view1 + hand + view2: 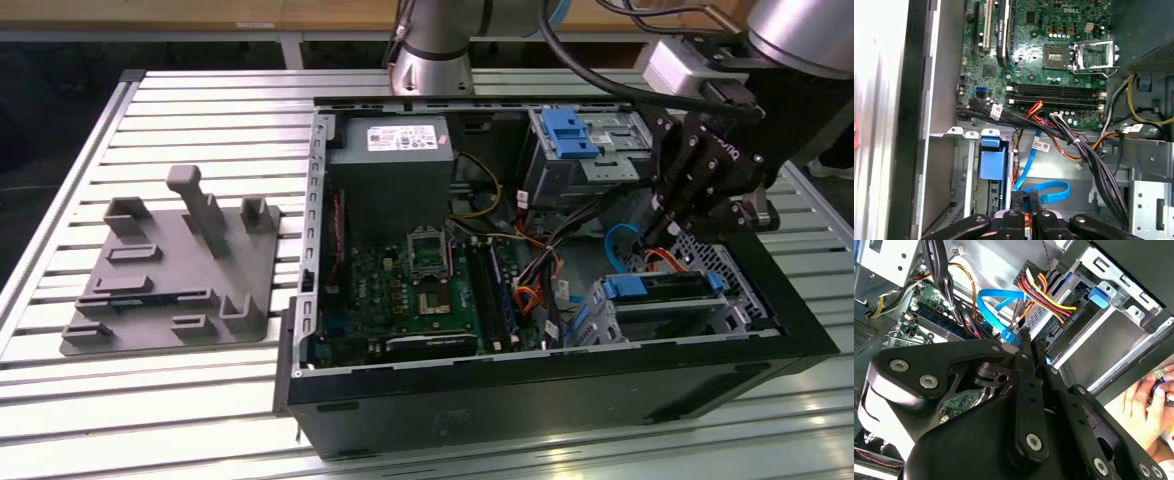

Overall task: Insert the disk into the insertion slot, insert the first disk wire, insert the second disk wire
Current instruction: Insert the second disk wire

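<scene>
The disk [663, 291], silver in a bright blue carrier, lies inside the insertion slot [721, 262], a perforated silver cage at the exterior view's right end of the open computer case. My gripper [651, 240] hangs just above the disk's inner end. In both wrist views its fingers stand close together, shut on the plug of a blue flat wire [1054, 192] that loops beside the carrier [991, 163]. The blue plug [1008, 337] shows at the fingertips [1025, 340]. A bundle of red, yellow and black wires [1050, 294] runs to the disk's end [1098, 296].
The green motherboard [427, 290], a grey power supply [394, 150] and a taller grey bay with a blue latch [567, 135] share the case. Loose black cables [1089, 155] cross near the slot. A grey fixture plate [174, 275] lies on the slatted table. A hand [1149, 400] is outside the case.
</scene>
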Controlling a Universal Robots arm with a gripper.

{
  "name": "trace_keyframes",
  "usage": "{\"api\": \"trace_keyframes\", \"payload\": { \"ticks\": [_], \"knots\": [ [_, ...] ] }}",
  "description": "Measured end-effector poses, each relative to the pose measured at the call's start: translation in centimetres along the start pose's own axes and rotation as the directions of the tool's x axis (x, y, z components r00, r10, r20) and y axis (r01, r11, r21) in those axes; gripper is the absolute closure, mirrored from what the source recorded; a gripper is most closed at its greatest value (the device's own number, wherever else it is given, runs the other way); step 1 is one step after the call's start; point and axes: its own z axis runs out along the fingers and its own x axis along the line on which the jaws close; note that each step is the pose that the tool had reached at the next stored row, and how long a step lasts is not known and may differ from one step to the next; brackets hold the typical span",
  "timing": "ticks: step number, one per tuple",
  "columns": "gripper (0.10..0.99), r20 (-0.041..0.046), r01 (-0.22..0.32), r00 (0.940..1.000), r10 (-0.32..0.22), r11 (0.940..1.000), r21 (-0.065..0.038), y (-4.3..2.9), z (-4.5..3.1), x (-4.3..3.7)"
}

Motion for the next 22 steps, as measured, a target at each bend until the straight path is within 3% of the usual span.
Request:
{"api": "trace_keyframes", "payload": {
  "ticks": [5,11,13,15,17,18,22],
  "knots": [
    [0.925,0.0443,-0.006,0.999,0.006,1.0,0.002,0.0,0.03,0.09],
    [0.925,0.0471,-0.017,0.9987,0.017,0.9999,0.002,0.0,0.05,0.13],
    [0.925,0.0524,-0.039,0.9979,0.039,0.9993,0.002,0.0,0.07,0.14],
    [0.925,0.0734,-0.045,0.9963,0.045,0.999,0.002,0.0,0.07,0.14],
    [0.925,0.1061,-0.043,0.9934,0.043,0.9991,0.002,0.01,0.07,0.32],
    [0.925,0.1108,-0.043,0.9929,0.042,0.9991,0.002,0.01,0.08,0.39],
    [0.925,0.1106,-0.039,0.9931,0.039,0.9992,0.002,0.0,0.09,0.42]
  ]
}}
